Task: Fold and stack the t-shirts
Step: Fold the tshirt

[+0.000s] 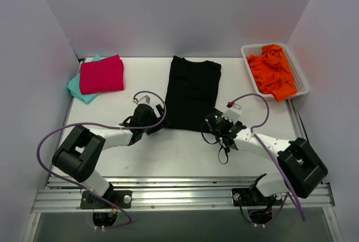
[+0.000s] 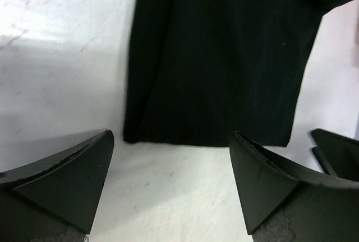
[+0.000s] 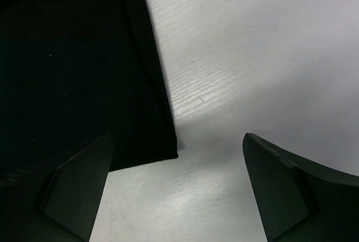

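White walls close round a pale table [image 1: 179,155]. The black t-shirt [image 1: 192,91] lies flat in a long strip at its middle, with the near hem just ahead of both tools. At the far left the pink shirt [image 1: 101,74] sits folded on the teal one [image 1: 77,88]. The left gripper [image 2: 172,134] and right gripper [image 3: 178,135] stand wide apart, holding nothing. We judge the cloth light and limp — so we would pinch the near hem corners, one each.

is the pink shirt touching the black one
Apart: the top view shows bare table between the pink shirt and the black shirt.
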`<state>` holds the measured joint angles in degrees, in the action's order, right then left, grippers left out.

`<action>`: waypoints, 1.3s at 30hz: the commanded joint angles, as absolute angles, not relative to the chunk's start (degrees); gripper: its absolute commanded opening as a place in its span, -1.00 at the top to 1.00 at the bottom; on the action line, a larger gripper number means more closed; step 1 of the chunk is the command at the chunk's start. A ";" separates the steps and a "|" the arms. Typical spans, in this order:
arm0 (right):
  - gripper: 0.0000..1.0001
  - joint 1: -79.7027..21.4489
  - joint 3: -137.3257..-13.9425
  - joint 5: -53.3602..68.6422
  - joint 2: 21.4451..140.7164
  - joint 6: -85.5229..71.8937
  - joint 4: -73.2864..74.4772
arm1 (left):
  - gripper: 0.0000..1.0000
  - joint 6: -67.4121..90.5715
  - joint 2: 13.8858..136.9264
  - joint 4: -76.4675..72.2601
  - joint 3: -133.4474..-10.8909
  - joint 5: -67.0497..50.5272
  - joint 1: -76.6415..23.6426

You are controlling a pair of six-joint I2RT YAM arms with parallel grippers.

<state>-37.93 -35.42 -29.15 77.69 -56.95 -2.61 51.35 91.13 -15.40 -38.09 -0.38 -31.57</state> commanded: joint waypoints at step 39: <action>1.00 -36.82 -39.90 -27.32 92.29 -57.13 -6.87 | 0.95 52.82 102.04 -27.51 -40.08 -7.82 -30.67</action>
<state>-36.69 -39.22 -24.80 92.25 -55.99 -12.45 53.36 101.27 -27.38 -39.51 -5.85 -30.89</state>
